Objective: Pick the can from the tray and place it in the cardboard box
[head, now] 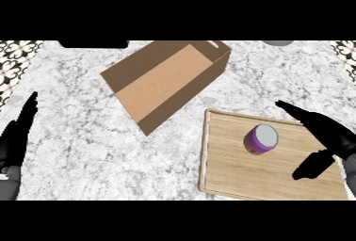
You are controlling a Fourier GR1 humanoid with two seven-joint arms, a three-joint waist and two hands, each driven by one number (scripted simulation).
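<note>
A grey-veined white marble tabletop (90, 155) fills the kitchen scene, with a strip of black-and-white patterned tile (15, 59) showing at its far corners. Nearest the viewer, at the lower right, lies a flat rectangular light-wood tray (230, 174) with a raised rim. On it, toward the tray's far half, a small purple can with a pale grey lid (261, 139) stands upright, its lid facing up. The robot's black right hand (327, 136) hangs over the tray's right side, fingers stretched toward the far left and thumb hanging down nearer the viewer, spread apart and holding nothing; the can sits just beside it, in the gap to its left, untouched. At the left edge of the scene the black left hand (17, 136) rests with its fingers straight and pointing away, well apart from everything else. Farther back, left of centre, a brown cardboard box (167, 77) lies at an angle on the tabletop, its open top showing a bare tan floor inside. The box stands apart from the tray, marble showing between them.
</note>
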